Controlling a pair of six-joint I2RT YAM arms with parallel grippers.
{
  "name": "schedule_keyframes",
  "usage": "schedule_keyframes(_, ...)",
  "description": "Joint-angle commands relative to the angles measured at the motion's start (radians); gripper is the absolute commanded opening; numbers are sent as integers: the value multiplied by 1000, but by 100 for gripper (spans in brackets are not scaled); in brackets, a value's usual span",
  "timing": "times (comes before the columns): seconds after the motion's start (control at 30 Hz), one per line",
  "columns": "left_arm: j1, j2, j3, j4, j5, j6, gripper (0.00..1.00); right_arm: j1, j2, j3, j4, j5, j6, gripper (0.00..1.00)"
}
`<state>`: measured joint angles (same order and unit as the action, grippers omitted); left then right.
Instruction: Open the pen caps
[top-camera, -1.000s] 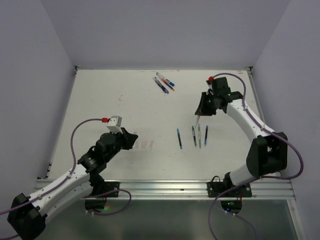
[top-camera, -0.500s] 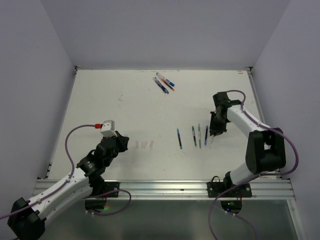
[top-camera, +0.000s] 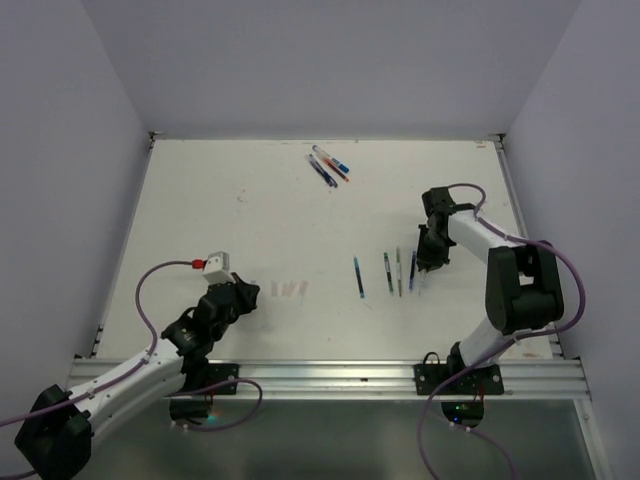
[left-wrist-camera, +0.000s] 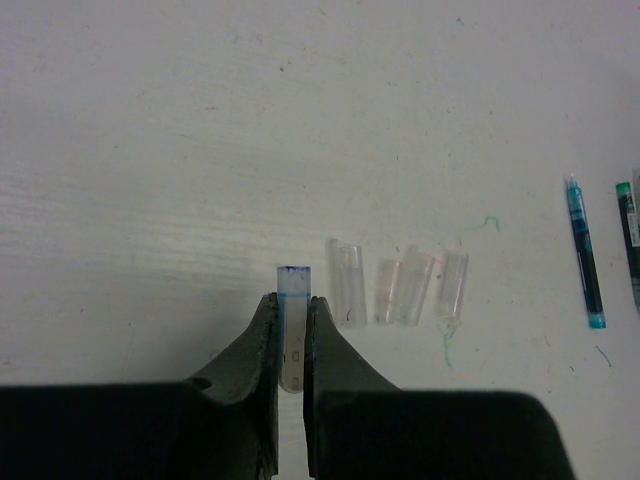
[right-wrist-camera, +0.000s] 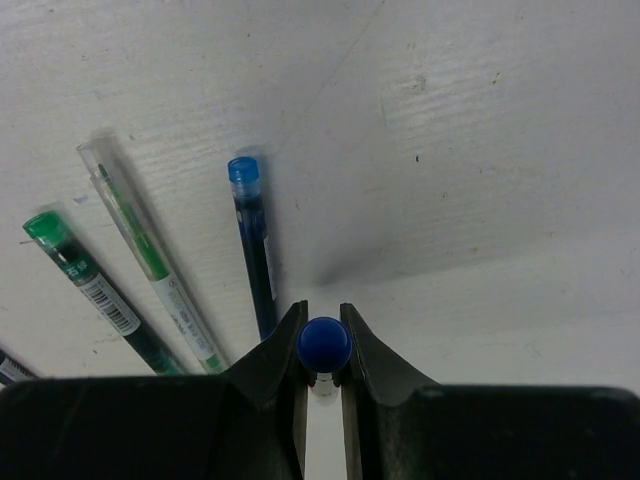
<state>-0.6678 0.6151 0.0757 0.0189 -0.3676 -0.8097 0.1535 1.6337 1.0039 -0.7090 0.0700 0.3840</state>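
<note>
My left gripper (left-wrist-camera: 291, 300) is shut on a short clear pen cap (left-wrist-camera: 292, 330) with a blue-stained rim, low over the table. Several clear caps (left-wrist-camera: 400, 290) lie in a row just right of it, and they also show in the top view (top-camera: 290, 289). My right gripper (right-wrist-camera: 321, 310) is shut on a pen seen end-on, its round blue end (right-wrist-camera: 324, 343) between the jaws. It is held tilted beside the row of pens (top-camera: 388, 272). In the right wrist view a blue pen (right-wrist-camera: 255, 250), a clear green-ink pen (right-wrist-camera: 150, 260) and a dark green pen (right-wrist-camera: 90, 290) lie left of the jaws.
A few more pens (top-camera: 328, 165) lie together near the far edge of the table. A blue pen (left-wrist-camera: 585, 255) lies right of the caps in the left wrist view. Grey walls close the table on three sides, and a metal rail (top-camera: 330, 375) runs along the near edge.
My right gripper has come down from the far right to the right end of the pen row, holding its pen. My left arm has drawn back toward the near left.
</note>
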Motion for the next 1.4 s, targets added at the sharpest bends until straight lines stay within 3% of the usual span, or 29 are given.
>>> schedule_keyframes(0.0, 5, 21, 6, 102, -40, -29, 0, -8, 38, 25, 46, 24, -11, 7)
schedule_keyframes(0.33, 5, 135, -25, 255, -31, -31, 4, -6, 94, 24, 88, 2, -14, 22)
schedule_keyframes(0.53, 7, 256, -27, 343, -7, -37, 17, -8, 75, 13, 89, -7, -23, 28)
schedule_keyframes(0.73, 5, 333, -17, 363, 2, -60, 20, -8, 43, 15, 77, -22, -25, 34)
schedule_keyframes(1.17, 5, 305, -31, 343, -7, -54, 36, -8, 14, 19, 71, -59, -36, 45)
schedule_keyframes(1.37, 5, 192, 42, 175, -91, 6, 50, -6, -17, 42, 51, -39, -40, 56)
